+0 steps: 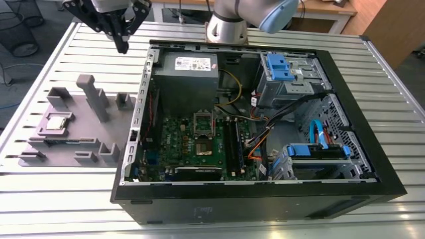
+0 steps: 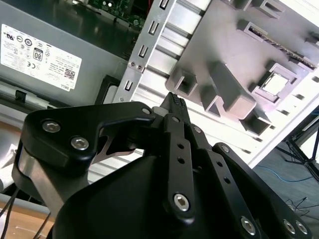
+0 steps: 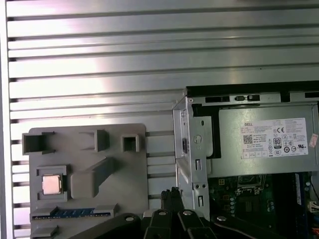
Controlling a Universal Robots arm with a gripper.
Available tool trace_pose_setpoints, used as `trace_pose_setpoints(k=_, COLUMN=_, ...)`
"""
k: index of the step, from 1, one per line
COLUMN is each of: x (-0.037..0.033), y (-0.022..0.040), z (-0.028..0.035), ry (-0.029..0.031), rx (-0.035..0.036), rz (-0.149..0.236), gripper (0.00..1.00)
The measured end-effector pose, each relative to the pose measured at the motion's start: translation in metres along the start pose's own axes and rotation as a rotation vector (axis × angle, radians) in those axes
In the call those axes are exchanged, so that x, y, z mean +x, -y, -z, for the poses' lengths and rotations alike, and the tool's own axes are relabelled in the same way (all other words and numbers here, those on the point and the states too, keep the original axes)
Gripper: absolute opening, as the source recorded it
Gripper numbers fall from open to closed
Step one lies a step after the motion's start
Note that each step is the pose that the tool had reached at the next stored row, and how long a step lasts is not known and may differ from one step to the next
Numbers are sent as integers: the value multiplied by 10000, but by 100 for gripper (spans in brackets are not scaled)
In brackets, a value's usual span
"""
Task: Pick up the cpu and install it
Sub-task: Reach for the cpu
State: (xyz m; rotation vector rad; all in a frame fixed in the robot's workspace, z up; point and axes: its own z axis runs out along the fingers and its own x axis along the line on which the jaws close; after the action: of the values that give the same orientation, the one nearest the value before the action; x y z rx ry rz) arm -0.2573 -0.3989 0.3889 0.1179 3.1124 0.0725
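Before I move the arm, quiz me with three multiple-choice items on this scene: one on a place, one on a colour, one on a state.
1. Where is the cpu?
A) in the pincer
B) in a recess of the grey fixture
C) inside the computer case

2. What colour are the plastic drive brackets?
A) red
B) blue
C) yellow

3. How is the pincer?
A) shut on the cpu
B) open
C) shut, empty

Answers:
1 B: the chip lies in the fixture, on the exterior view's left of the case.
2 B: both brackets show blue.
3 C: its tips meet with nothing between them.
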Motion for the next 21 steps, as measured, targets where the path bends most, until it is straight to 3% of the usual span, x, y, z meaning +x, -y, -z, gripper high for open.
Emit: trace_pose_setpoints(k=21, x=478, y=37, z=-4, ry=0, rx=0, rz=0, gripper=11)
